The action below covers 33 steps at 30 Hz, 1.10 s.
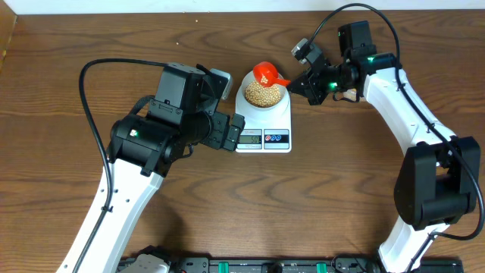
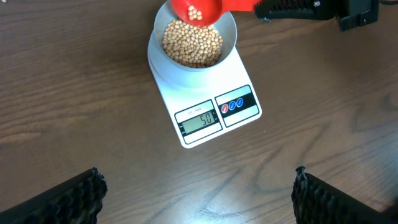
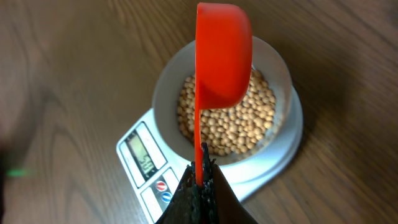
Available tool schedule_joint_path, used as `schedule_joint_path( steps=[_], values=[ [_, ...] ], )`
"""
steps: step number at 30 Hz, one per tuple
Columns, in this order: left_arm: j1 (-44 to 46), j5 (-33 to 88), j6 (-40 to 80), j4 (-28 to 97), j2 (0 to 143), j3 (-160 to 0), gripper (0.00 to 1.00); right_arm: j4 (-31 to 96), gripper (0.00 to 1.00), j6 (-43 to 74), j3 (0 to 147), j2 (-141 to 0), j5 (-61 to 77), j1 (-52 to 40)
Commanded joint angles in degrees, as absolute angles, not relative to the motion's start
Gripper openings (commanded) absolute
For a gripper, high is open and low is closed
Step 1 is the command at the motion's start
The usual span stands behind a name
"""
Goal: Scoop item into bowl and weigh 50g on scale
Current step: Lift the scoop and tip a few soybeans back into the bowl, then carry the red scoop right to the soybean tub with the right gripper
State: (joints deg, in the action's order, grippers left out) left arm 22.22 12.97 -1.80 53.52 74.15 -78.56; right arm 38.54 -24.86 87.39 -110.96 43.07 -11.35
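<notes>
The white scale stands mid-table with the pale bowl on it, filled with tan beans. Its display reads 50 in the left wrist view. My right gripper is shut on the handle of a red scoop, held tilted on its side over the bowl's far rim. In the right wrist view the scoop hangs over the beans, the gripper shut on its handle. A few beans show in the scoop. My left gripper is open and empty beside the scale's left front.
Bare wood-grain table lies all around the scale. My left arm's body sits left of the scale. My right arm reaches in from the right. The clear tub is partly hidden under my right arm in the overhead view.
</notes>
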Motion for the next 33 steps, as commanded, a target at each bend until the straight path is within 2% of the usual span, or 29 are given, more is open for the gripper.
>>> schedule_joint_path(
  steps=[1, 18, 29, 33],
  values=[
    [22.0, 12.4, -2.8, 53.5, 74.4, -78.9, 0.98, 38.6, 0.01, -24.2, 88.9, -109.7, 48.3, -11.1],
    [22.0, 12.4, -2.8, 53.5, 74.4, -78.9, 0.98, 38.2, 0.01, -24.2, 88.9, -108.0, 51.9, -9.7],
    [22.0, 12.4, -2.8, 53.5, 74.4, -78.9, 0.98, 37.9, 0.01, -22.6, 88.9, -107.1, 64.8, -3.0],
    [22.0, 12.4, -2.8, 53.5, 74.4, -78.9, 0.98, 37.8, 0.01, -18.5, 88.9, -106.3, 65.3, 0.6]
  ],
)
